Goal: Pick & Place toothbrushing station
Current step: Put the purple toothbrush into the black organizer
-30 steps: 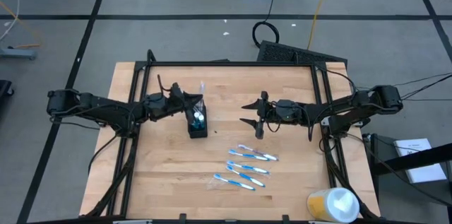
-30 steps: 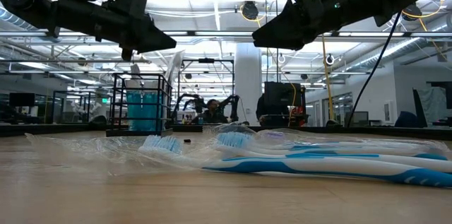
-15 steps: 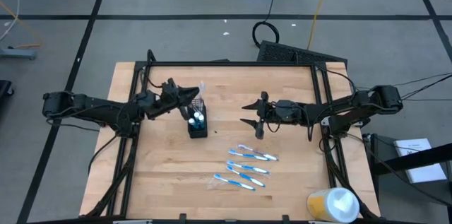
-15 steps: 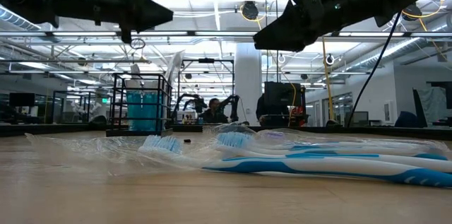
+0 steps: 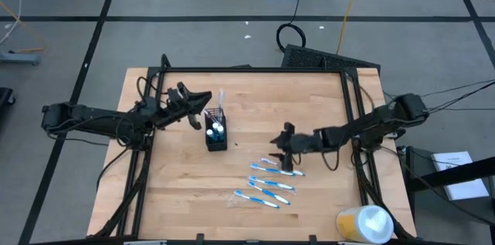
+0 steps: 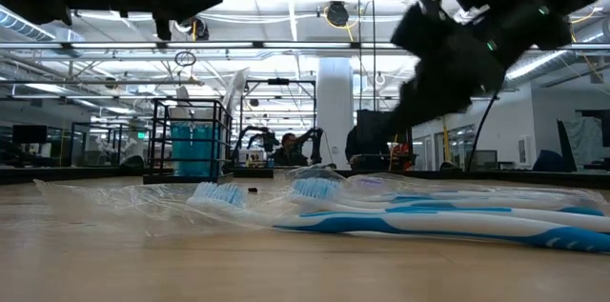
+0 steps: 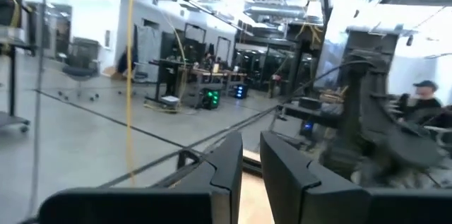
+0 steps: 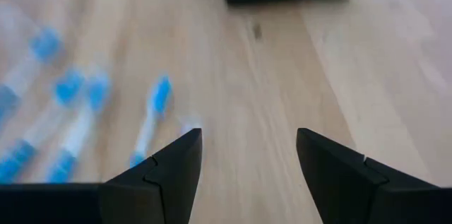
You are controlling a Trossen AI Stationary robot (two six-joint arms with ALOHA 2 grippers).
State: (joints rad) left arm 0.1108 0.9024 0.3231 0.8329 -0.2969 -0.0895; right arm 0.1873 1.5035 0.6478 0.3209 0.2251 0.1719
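The black mesh holder [image 5: 216, 134] stands on its base left of the table's middle, with blue-and-white items upright in it and a wrapped toothbrush [image 5: 221, 98] sticking up from it. Several blue-and-white toothbrushes [image 5: 272, 183] lie flat in clear wrappers nearer the front. My left gripper [image 5: 206, 99] hovers high beside the holder's far left, level, its fingers [image 7: 233, 164] a narrow gap apart with nothing between them. My right gripper [image 5: 279, 146] is open, tipped down just above the farthest lying toothbrush [image 5: 283, 170].
A yellow-and-white round container [image 5: 363, 224] lies at the table's near right corner. A black metal frame [image 5: 352, 98] runs along the table's edges. Bare wood [image 5: 255, 98] lies between the holder and the right arm.
My left gripper has risen, drawn back toward the table's left edge away from the holder, and tipped up to about level. My right gripper has come down and toward the near edge, tipping downward over the lying toothbrushes. The holder and toothbrushes have stayed put.
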